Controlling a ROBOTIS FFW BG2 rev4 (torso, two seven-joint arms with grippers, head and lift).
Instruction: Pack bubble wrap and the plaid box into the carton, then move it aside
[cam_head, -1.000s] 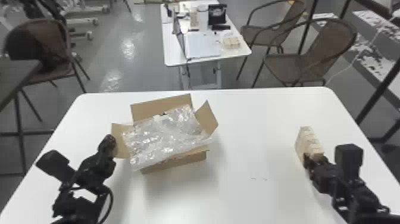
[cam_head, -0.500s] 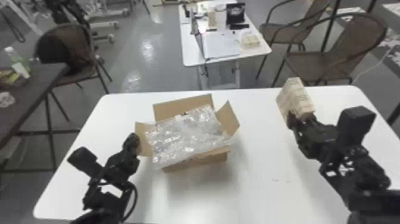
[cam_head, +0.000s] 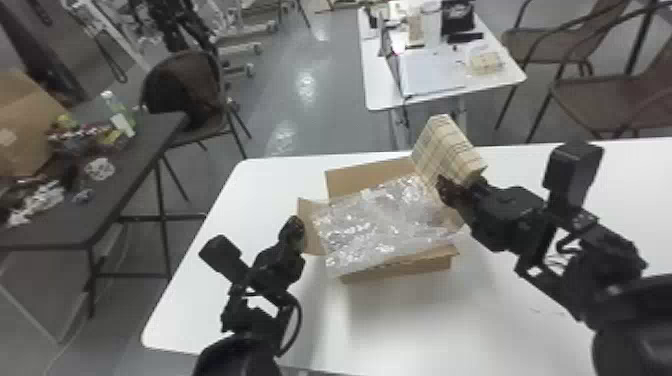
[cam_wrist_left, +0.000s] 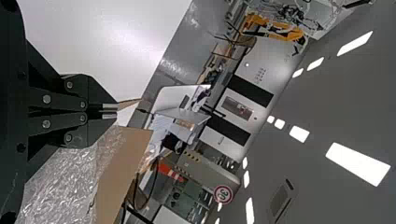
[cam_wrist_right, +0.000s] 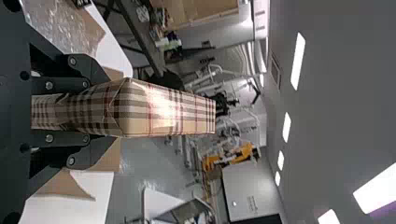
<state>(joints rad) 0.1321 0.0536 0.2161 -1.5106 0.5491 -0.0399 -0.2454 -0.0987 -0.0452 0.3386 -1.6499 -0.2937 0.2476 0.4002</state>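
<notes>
The open carton (cam_head: 400, 275) stands on the white table with bubble wrap (cam_head: 370, 225) spread over its opening. My right gripper (cam_head: 457, 187) holds the plaid box (cam_head: 442, 150) over the carton's back right corner. In the right wrist view that gripper (cam_wrist_right: 93, 109) is shut on the plaid box (cam_wrist_right: 163, 109), one finger on each side. At the carton's left flap is my left gripper (cam_head: 295, 230). Its fingers are together in the left wrist view, where the left gripper (cam_wrist_left: 109, 111) has a thin cardboard flap (cam_wrist_left: 128, 103) at its tips; the bubble wrap (cam_wrist_left: 60, 182) lies beside it.
Around the carton runs the white table (cam_head: 390, 325). A dark side table (cam_head: 135, 165) with clutter stands to the left, near a brown chair (cam_head: 185, 95). Beyond the far edge is a smaller white table (cam_head: 382, 95) with items on it.
The right arm has carried the plaid box up and leftward, from the table's right side to above the carton. The head view has swung left. My left gripper remains at the carton's left flap.
</notes>
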